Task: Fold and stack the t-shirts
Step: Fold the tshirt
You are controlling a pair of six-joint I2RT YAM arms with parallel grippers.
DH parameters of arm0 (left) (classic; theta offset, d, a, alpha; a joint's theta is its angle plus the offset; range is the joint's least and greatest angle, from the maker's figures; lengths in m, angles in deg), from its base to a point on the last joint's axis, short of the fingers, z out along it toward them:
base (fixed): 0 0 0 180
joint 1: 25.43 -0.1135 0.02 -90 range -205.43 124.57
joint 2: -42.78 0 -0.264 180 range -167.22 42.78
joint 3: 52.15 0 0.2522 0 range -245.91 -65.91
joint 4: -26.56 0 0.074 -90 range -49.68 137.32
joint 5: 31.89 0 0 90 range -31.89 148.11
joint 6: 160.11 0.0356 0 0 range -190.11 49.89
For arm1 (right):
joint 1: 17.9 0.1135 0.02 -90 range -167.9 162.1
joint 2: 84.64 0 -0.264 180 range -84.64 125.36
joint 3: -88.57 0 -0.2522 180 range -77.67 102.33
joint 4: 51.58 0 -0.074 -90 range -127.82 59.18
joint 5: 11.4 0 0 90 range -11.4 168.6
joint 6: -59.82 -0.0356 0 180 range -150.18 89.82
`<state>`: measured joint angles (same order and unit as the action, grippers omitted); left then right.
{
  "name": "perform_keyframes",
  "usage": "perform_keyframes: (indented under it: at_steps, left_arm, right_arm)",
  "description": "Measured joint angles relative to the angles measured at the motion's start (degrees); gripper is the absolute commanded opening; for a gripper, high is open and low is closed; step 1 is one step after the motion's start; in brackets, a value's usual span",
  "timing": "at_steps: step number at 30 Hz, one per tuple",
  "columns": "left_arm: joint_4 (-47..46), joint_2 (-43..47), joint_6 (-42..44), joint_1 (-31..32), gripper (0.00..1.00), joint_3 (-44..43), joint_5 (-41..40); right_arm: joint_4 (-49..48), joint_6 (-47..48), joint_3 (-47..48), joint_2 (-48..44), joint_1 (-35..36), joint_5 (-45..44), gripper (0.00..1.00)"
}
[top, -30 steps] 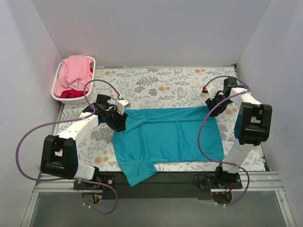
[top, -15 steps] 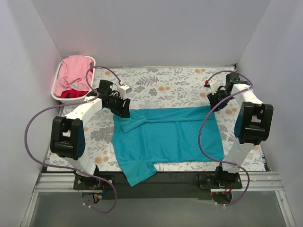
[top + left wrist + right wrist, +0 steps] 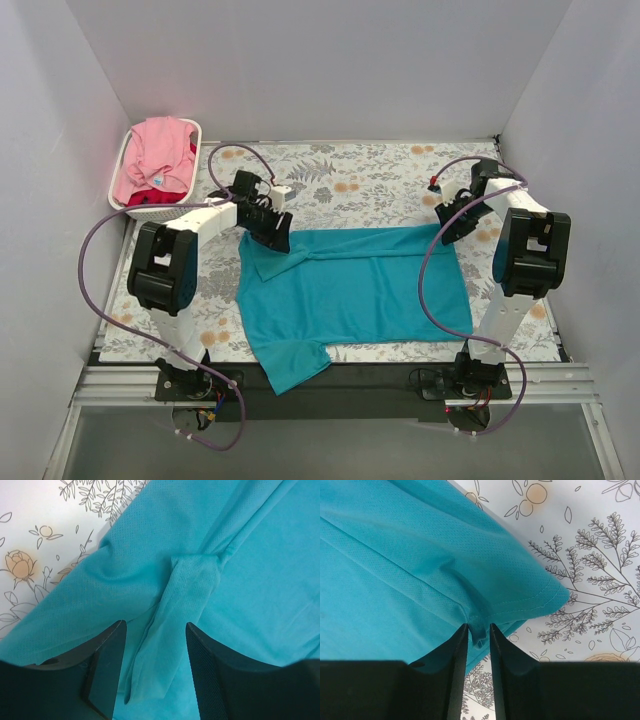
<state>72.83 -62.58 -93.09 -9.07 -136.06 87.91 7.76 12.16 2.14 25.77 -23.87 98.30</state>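
The teal t-shirt (image 3: pixel 360 290) lies flat on the worktop (image 3: pixel 370 180), its long axis running side to side between the arms. The right tool (image 3: pixel 478 630) pinches its far right corner. The left tool (image 3: pixel 154 630), spread, hovers over the far left corner, nearest the rumpled cloth there.

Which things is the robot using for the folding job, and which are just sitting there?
For the job:
teal shirt, spread on the table
left gripper, open over the teal shirt
right gripper, pinching the teal shirt's corner

Just there:
pink shirt and red shirt, in the basket
basket
table
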Motion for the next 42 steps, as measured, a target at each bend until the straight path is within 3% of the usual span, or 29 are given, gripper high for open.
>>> perform_keyframes:
  at_steps: [4,13,16,17,18,21,24,39,42]
  left_arm:
    - [-0.6,-1.2,-0.5,0.9,0.48,-1.2,-0.2]
    - [-1.4,-2.7,-1.3,2.6,0.43,-2.0,-0.2]
    - [-1.4,-2.7,-1.5,2.9,0.36,-2.0,-0.2]
    - [-1.4,-2.7,-1.5,3.0,0.32,-2.0,-0.2]
    - [-1.4,-2.7,-1.6,3.0,0.26,-2.0,-0.2]
    - [-1.3,-2.7,-1.6,3.3,0.12,-2.0,-0.2]
    - [-1.2,-2.7,-1.6,3.5,0.05,-2.0,-0.1]
    - [0.9,1.6,-1.2,4.4,0.00,0.6,0.9]
    - [1.0,3.3,-0.9,4.6,0.15,1.2,0.9]
  right_arm:
    - [0.9,0.1,0.0,0.0,0.0,0.2,0.22]
    - [1.9,1.6,-0.1,0.0,0.0,0.2,0.17]
    - [2.4,1.8,-0.3,0.0,0.0,0.2,0.12]
    - [2.5,1.9,-0.5,0.0,0.0,0.2,0.03]
    - [2.6,2.2,-0.5,0.0,0.0,0.2,0.01]
    - [2.8,2.3,-0.6,-0.1,0.0,0.2,0.01]
    - [2.8,2.6,-1.0,-0.7,0.0,0.2,0.01]
    - [3.8,6.4,-7.1,-5.7,0.0,-2.1,0.01]
    - [3.8,6.7,-7.6,-5.7,0.0,-2.3,0.01]
